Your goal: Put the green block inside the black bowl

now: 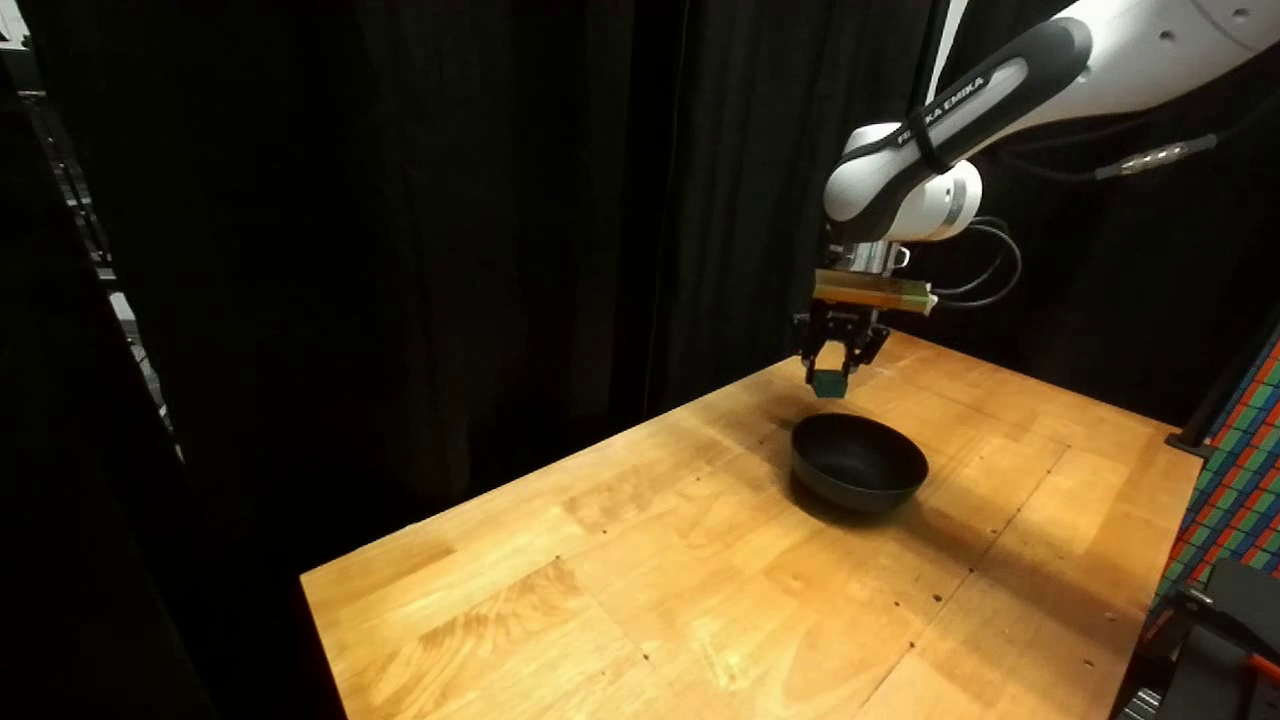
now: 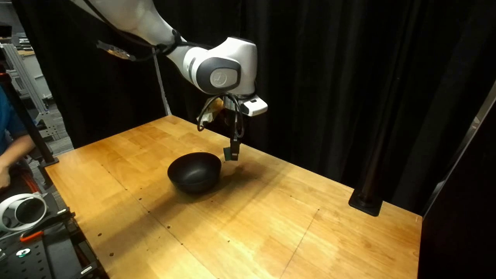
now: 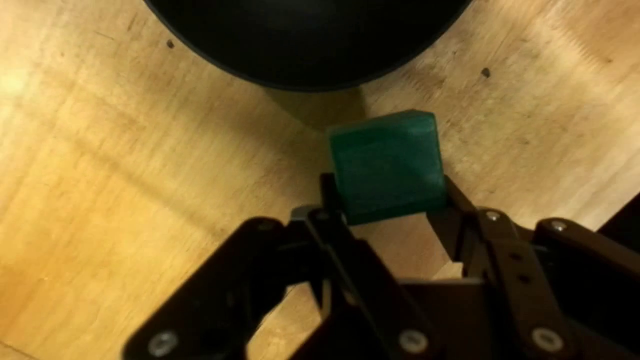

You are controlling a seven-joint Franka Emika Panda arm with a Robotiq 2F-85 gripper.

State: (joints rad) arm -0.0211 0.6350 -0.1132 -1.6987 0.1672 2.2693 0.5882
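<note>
The green block is a small dark green cube held between the fingertips of my gripper. It also shows in an exterior view and large in the wrist view. My gripper is shut on it, with one finger on each side, and holds it above the table. The black bowl stands upright on the table, beside and below the block. It shows in an exterior view and partly at the top of the wrist view. No object shows in the visible part of the bowl.
The wooden table carries the bowl. A black post stands on the table's edge. A dark cart with a white ring-shaped device is beside the table. A person's arm shows there. Black curtains hang behind.
</note>
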